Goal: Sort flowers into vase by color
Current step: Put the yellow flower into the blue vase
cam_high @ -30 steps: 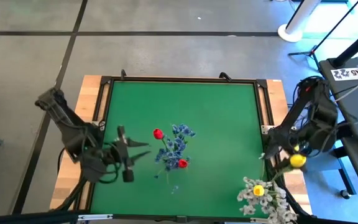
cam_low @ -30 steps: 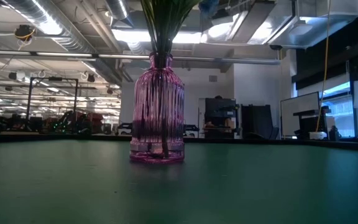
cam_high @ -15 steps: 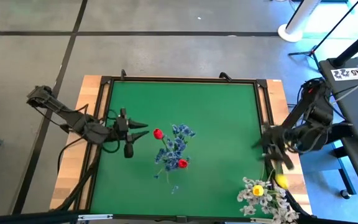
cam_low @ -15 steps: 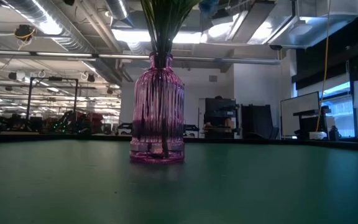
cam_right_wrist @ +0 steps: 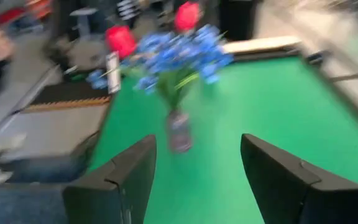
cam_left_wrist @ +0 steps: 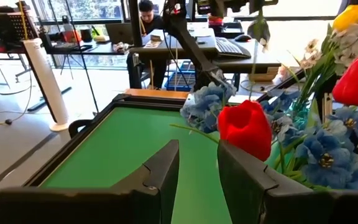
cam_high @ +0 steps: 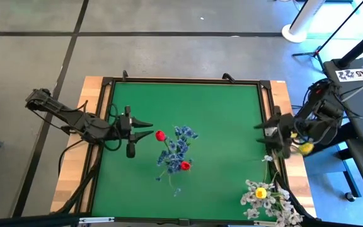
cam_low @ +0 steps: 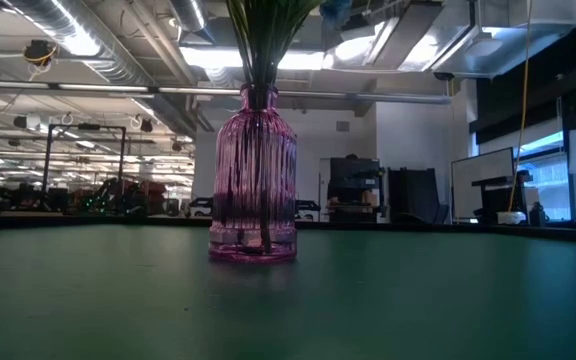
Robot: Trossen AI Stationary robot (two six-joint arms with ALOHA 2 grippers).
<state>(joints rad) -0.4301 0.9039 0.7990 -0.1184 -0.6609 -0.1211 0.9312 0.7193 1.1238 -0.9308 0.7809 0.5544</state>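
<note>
- Left gripper (cam_high: 142,128): fingers (cam_left_wrist: 166,163) parted by a narrow gap, holding nothing; it hovers over the tabletop's (cam_high: 219,113) left part, pointing at the bouquet. It has swung toward the far edge since a second ago.
- Right gripper (cam_high: 265,133): fingers (cam_right_wrist: 129,168) spread wide, empty; it sits at the tabletop's right edge. A second ago it was lower, beside a yellow bud.
- Vases (cam_low: 254,175): two, one teal, holding the whitish blossoms, and one pink ribbed glass, upright at the tabletop's middle; in the high view it is hidden under its own blossoms.
- Red tulips (cam_high: 160,135): two, standing in the pink vase, one toward the left gripper, one nearer the front edge.
- Blue blossoms (cam_high: 178,146): a spray in the pink vase between the red buds; single stems cannot be counted.
- Whitish blossoms (cam_high: 273,200): a cluster at the front right corner, partly cut off by the picture's edge; one yellow tulip (cam_high: 261,193) among them.
- Second yellow tulip (cam_high: 305,149): behind the right arm, off the green mat, partly hidden; what it rests on cannot be told.
</note>
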